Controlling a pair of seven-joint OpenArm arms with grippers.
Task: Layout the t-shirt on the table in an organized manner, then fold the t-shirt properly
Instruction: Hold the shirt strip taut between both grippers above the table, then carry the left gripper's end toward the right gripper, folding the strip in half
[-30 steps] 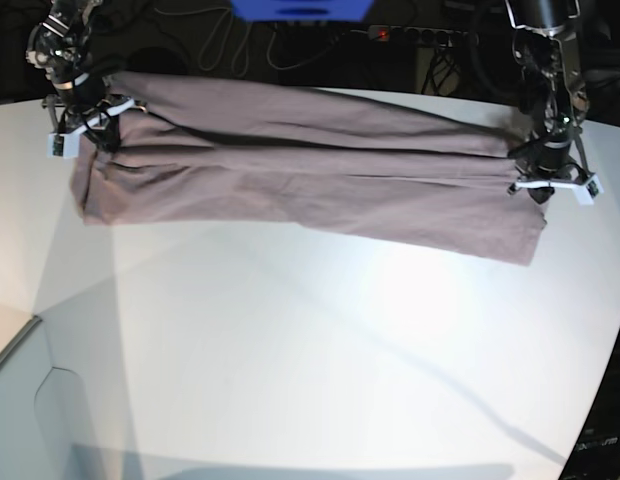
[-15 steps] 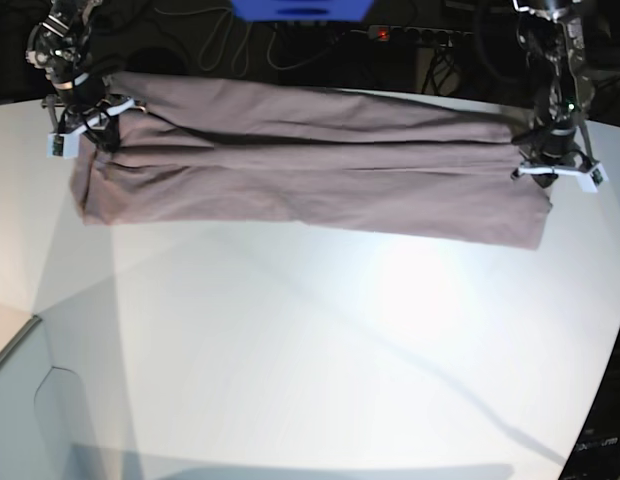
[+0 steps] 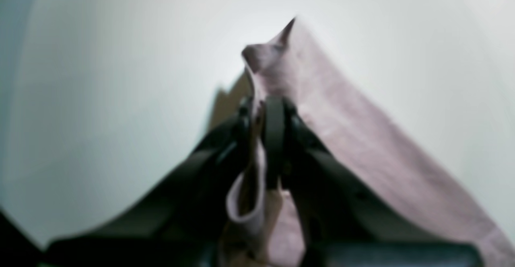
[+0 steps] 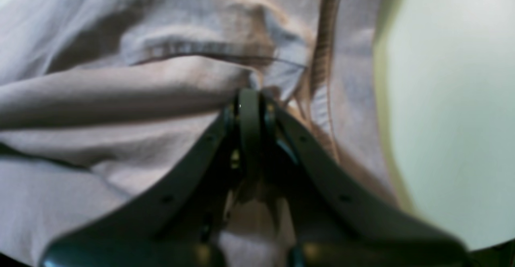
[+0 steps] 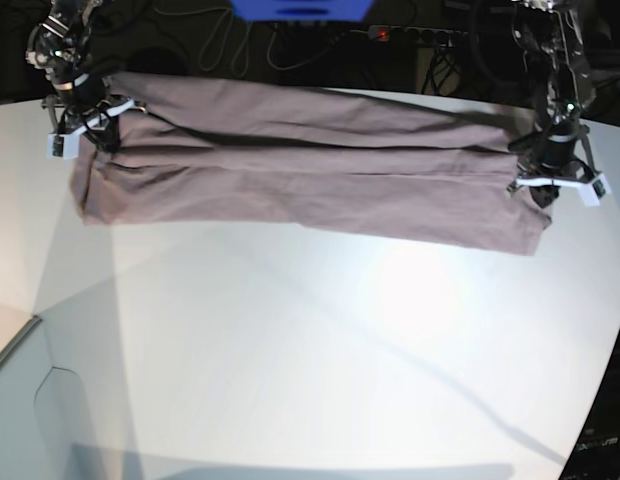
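The mauve t-shirt [image 5: 310, 175] hangs stretched in a long band between both arms at the far side of the white table [image 5: 320, 350], its lower edge resting on the tabletop. At the band's right end in the base view, my left gripper [image 5: 546, 185] is shut on the cloth; its wrist view shows the t-shirt [image 3: 342, 138] pinched between the black fingers [image 3: 275, 138], a corner sticking up past them. My right gripper [image 5: 90, 128] is shut on the band's left end; in its wrist view the t-shirt [image 4: 120, 98] bunches in folds, with a seam and ribbed edge, around the right gripper [image 4: 249, 106].
Beyond the table's far edge lie dark cables, a power strip [image 5: 415, 36] and a blue object [image 5: 300, 8]. A bare white tabletop spreads toward the near edge. A lower grey surface [image 5: 30, 420] sits at the near left corner.
The left gripper rose slightly with the shirt's right end. The shirt's right lower corner shifted with it. The right arm stayed still.
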